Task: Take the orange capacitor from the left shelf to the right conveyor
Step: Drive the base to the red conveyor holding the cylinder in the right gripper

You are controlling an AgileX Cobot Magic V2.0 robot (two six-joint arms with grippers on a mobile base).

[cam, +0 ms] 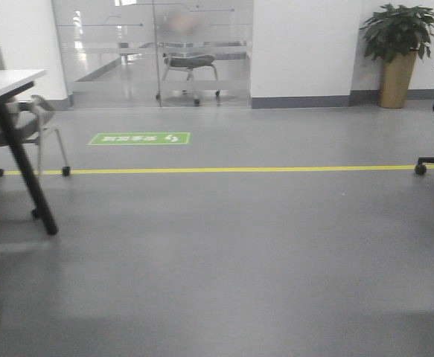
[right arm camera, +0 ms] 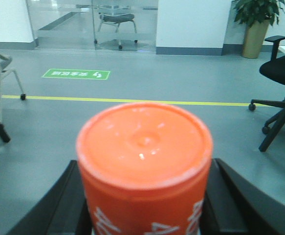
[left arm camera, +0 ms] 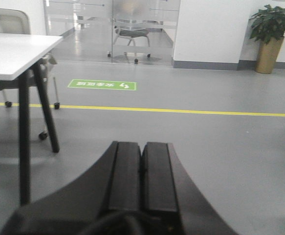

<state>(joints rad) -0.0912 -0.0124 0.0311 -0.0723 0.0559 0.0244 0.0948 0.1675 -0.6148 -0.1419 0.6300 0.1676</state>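
The orange capacitor (right arm camera: 144, 161) is a fat orange cylinder with white lettering. It fills the lower middle of the right wrist view, held between the two black fingers (right arm camera: 71, 205) of my right gripper (right arm camera: 144, 215), which is shut on its sides. My left gripper (left arm camera: 141, 169) shows in the left wrist view with its two black pads pressed together and nothing between them. Neither gripper shows in the front view. The shelf and the conveyor are out of view in all frames.
A white table (left arm camera: 15, 51) with black legs (cam: 30, 182) stands at the left, with a wheeled chair (cam: 49, 123) behind it. A black office chair (right arm camera: 279, 78) is at the right. A yellow floor line (cam: 239, 169), a green floor sign (cam: 140, 138), a potted plant (cam: 397, 52) and glass doors (cam: 153, 48) lie ahead.
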